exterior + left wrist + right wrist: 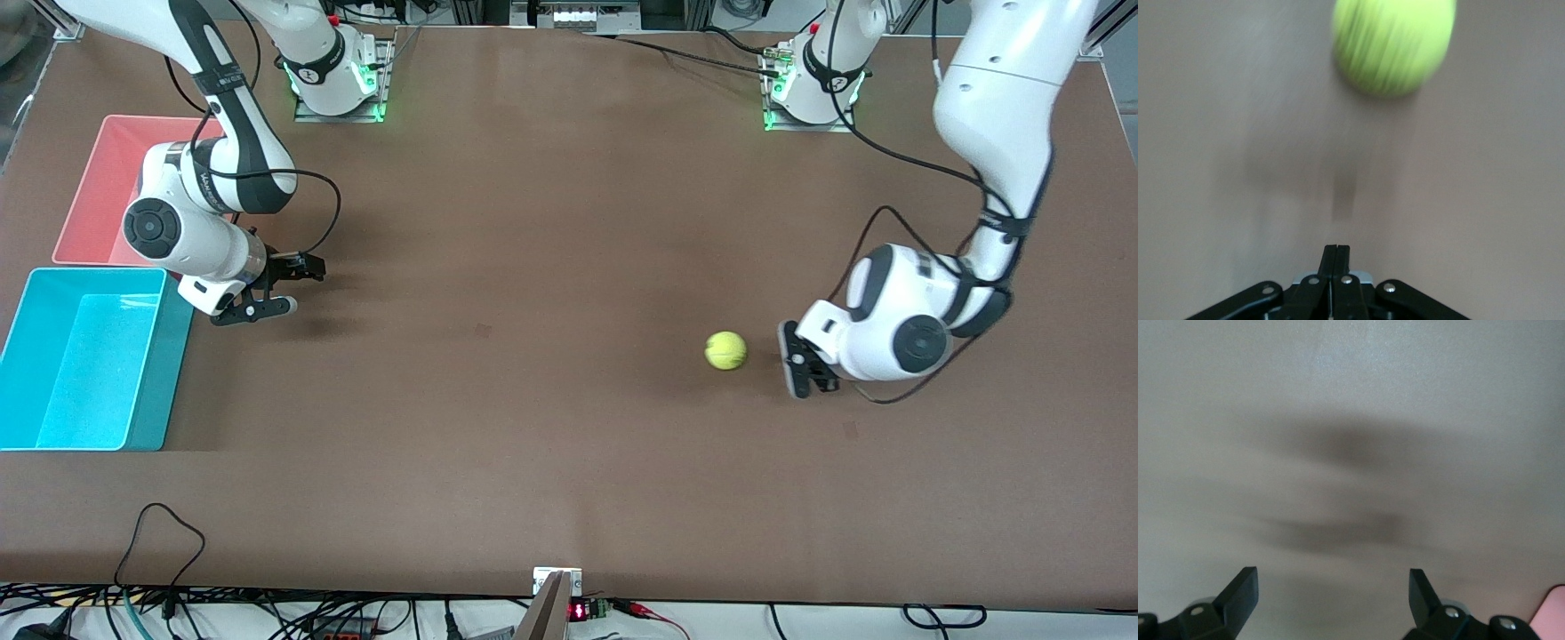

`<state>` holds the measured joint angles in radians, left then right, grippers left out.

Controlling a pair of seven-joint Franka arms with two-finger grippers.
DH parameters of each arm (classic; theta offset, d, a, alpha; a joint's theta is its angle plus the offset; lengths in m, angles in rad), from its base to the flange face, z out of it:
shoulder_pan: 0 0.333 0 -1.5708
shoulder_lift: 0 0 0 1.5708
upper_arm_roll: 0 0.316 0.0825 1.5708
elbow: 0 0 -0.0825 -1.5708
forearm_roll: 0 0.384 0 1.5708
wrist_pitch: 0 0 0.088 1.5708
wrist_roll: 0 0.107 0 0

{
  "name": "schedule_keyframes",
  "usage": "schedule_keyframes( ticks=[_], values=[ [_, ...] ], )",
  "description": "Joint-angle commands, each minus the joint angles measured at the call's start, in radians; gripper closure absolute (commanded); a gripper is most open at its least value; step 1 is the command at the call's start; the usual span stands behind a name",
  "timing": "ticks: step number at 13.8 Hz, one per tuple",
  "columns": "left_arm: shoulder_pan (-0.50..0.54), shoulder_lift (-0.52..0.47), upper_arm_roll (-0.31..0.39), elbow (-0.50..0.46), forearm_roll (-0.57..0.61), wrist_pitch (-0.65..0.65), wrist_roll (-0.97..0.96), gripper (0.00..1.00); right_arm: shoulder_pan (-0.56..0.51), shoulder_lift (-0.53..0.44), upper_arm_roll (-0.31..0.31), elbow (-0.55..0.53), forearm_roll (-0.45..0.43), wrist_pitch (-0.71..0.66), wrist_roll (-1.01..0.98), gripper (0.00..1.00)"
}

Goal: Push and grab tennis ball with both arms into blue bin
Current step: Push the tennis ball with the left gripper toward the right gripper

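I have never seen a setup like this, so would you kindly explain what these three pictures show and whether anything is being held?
Two white robot arms stand at a brown table. The wide picture looks down from a high camera facing them; the other two come from cameras on the arms' wrists. The left pincer, fingers shut together, sits low by the tennis ball, which lies loose toward the left arm's end. The right pincer is open over bare table near the blue bin; a pink bin lies farther from the front camera. Nothing is held.

Left gripper (1335, 253), fingers (1329, 257) pressed together, over table (1218, 133), tennis ball (1393, 43) ahead.
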<state>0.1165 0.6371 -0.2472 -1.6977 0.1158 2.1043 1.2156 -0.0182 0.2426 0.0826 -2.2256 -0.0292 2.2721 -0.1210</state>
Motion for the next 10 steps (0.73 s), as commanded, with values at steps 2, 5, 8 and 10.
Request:
schedule_keyframes(
  ticks=[2,5,8,10],
  values=[
    [0.161,-0.014,-0.006,0.061,0.013,-0.049,0.133,1.0,0.004,-0.002,-0.001,-0.006,0.002,0.014,-0.005,0.0],
    [0.187,-0.014,-0.006,0.134,0.01,-0.053,0.098,1.0,0.017,-0.002,0.0,0.001,0.003,0.05,0.006,0.0],
    [0.172,-0.014,-0.012,0.245,0.012,-0.174,0.023,1.0,0.037,0.023,0.0,0.036,0.008,0.076,0.011,0.0],
    [0.152,-0.016,-0.02,0.297,0.012,-0.263,-0.065,1.0,0.037,0.043,0.0,0.067,0.006,0.086,0.006,0.0]
  ],
)
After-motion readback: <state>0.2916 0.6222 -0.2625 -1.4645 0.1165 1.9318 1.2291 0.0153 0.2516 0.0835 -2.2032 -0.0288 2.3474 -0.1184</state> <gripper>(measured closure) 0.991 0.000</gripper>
